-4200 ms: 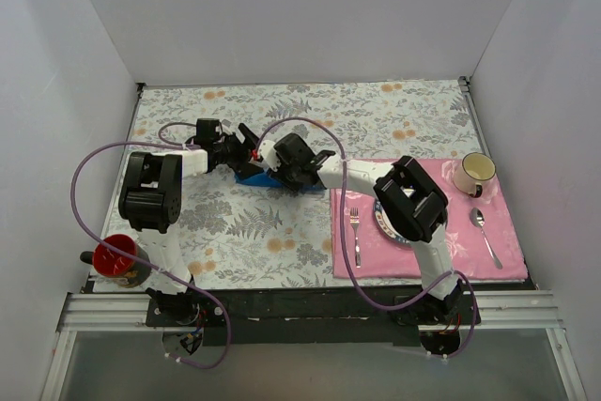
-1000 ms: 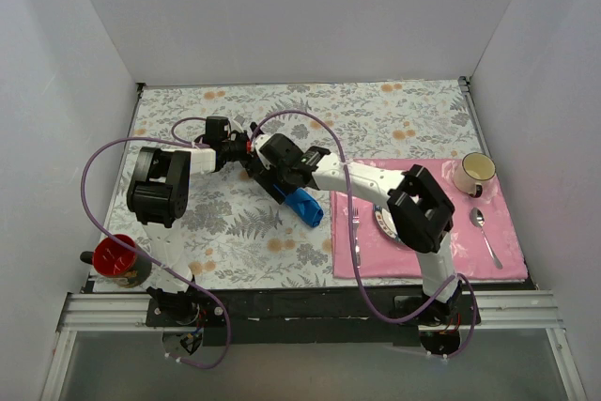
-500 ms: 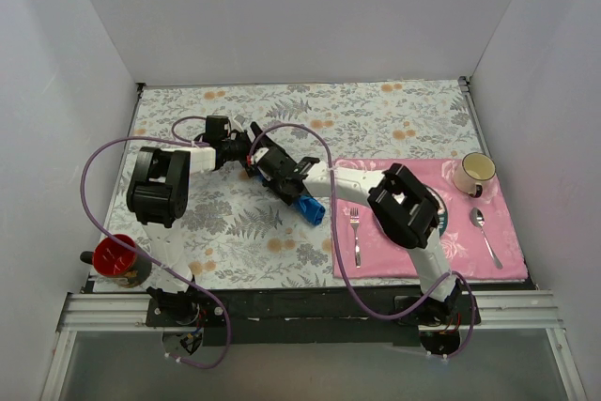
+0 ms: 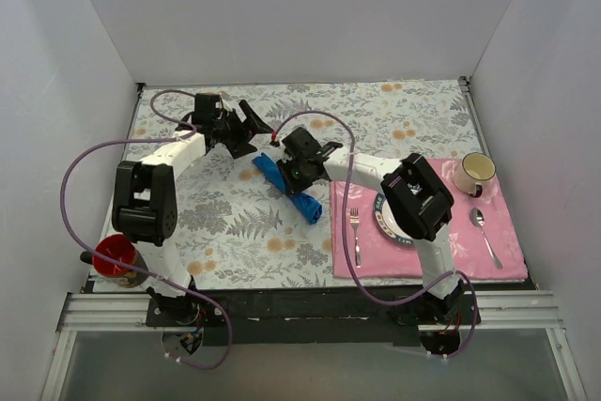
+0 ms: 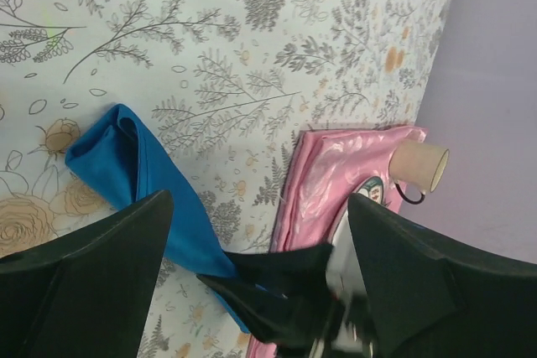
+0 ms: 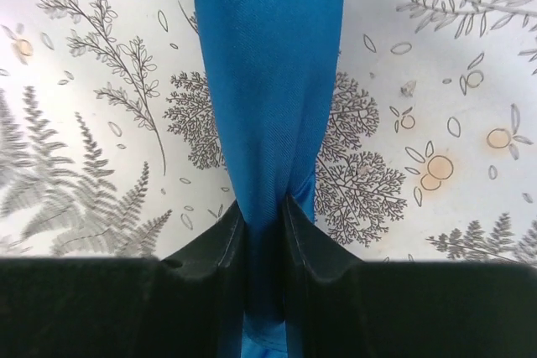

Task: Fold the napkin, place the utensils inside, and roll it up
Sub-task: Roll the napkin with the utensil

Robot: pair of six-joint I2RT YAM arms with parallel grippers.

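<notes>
Right wrist view shows the napkin (image 6: 268, 81) as a narrow blue band running straight away from the camera over the flowered tablecloth (image 6: 436, 123). Its near part is pinched between the two black fingers (image 6: 216, 247) of the right gripper (image 6: 263, 207), which sit close together on the cloth. In the top view the napkin is a long, loose roll lying slantwise on the tablecloth. Its lower end is near the left edge of the pink mat (image 4: 465, 253), and the right gripper is clamped about midway along it. The left gripper (image 5: 258, 199) hovers near the roll's far end, its fingers spread wide with nothing between them. No knife is in view, and whether one sits inside the roll cannot be told. A fork (image 4: 355, 226) and a spoon (image 4: 485, 232) lie on the mat with a plate (image 4: 386, 224) and a cup (image 4: 474, 172). I judge the napkin to be light, soft and limp, so it will sag and bend wherever it is unsupported. A roll like this is likely to loosen or fall open once let go. The weave looks smooth, so it may slide on the tablecloth rather than turn under a push. A hold in the middle alone leaves both ends free to droop or unwind. Better places to take it seem to be the two ends, or across the roll's full thickness so that all layers are caught together. If metal is inside, it could slip out of an open end when the roll is tipped.
</notes>
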